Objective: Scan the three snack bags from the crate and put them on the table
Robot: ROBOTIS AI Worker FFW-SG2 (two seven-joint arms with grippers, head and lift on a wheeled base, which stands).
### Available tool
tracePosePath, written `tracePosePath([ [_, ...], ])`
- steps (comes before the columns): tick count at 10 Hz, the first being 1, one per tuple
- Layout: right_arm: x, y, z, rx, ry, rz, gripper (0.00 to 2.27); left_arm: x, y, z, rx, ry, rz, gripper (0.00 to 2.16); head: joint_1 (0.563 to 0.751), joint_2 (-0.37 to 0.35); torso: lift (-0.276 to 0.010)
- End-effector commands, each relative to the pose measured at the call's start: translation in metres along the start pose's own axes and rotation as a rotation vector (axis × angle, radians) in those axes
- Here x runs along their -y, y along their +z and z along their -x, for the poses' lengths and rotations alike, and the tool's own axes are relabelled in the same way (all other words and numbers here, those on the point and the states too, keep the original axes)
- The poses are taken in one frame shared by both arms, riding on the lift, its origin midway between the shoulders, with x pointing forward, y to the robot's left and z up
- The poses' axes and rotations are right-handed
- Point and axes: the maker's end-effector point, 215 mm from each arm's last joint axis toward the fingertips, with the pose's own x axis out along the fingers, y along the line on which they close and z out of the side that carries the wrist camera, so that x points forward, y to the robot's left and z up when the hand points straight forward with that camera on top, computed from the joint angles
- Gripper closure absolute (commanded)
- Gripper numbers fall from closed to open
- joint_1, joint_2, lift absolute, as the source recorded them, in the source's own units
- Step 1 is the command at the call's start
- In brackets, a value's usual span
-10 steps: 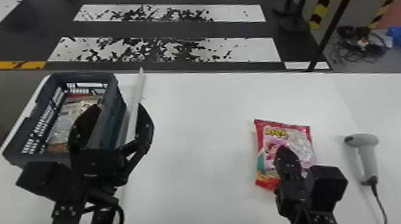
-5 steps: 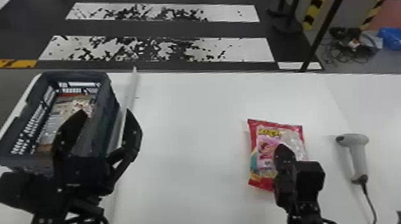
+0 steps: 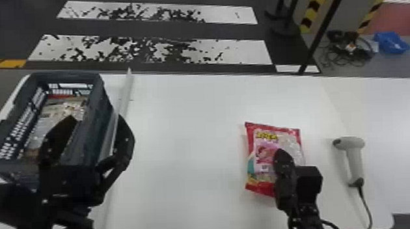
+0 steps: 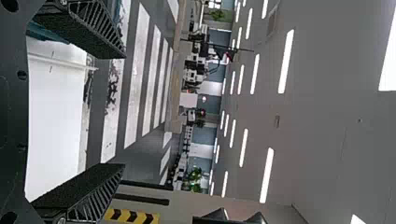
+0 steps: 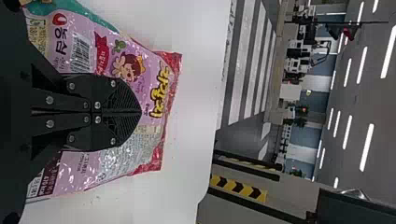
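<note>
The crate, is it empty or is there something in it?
Not empty: in the head view, packaging with a red edge lies inside the crate.

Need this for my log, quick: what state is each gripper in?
Left gripper: jaws open, holding nothing.
Right gripper: jaws closed, nothing visible gripped, over the snack bag.
</note>
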Motion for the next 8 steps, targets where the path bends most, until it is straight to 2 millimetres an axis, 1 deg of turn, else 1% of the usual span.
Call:
tracePosePath([
  [1, 0.004, -0.003, -0.003, 0.025, 0.009, 0.003, 2.13, 0.000, 0.000, -0.001, 0.001, -0.001, -0.001, 0.04, 0.695, -0.092, -0.094],
  [2, 0.005, 0.001, -0.003, 0.051, 0.033, 0.009, 2.13, 0.001, -0.002, -0.003, -0.005, -0.003, -0.003, 0.04, 0.695, -0.095, -0.094],
  [3, 0.011, 0.005, -0.006, 0.070, 0.046, 0.022, 2.13, 0.003, -0.003, -0.003, -0.005, -0.004, -0.001, 0.04, 0.695, -0.097, -0.094],
  [4, 0.014, 0.013, -0.005, 0.103, 0.071, 0.022, 2.13, 0.003, -0.004, -0.003, -0.007, -0.005, 0.000, 0.04, 0.695, -0.100, -0.094],
  [5, 0.018, 0.033, 0.005, 0.163, 0.111, 0.000, 2.11, 0.003, -0.004, -0.003, -0.007, -0.006, -0.001, 0.04, 0.695, -0.106, -0.094],
  [6, 0.023, 0.063, 0.024, 0.209, 0.164, -0.024, 1.70, 0.003, -0.003, -0.003, -0.006, -0.006, -0.002, 0.04, 0.695, -0.108, -0.094],
  [7, 0.039, 0.097, 0.045, 0.267, 0.156, -0.022, 0.21, 0.003, -0.003, -0.003, -0.006, -0.009, -0.002, 0.04, 0.695, -0.106, -0.094],
  [8, 0.067, 0.111, 0.047, 0.257, 0.110, -0.005, 0.00, 0.004, -0.003, -0.004, -0.004, -0.012, 0.000, 0.04, 0.695, -0.110, -0.094],
])
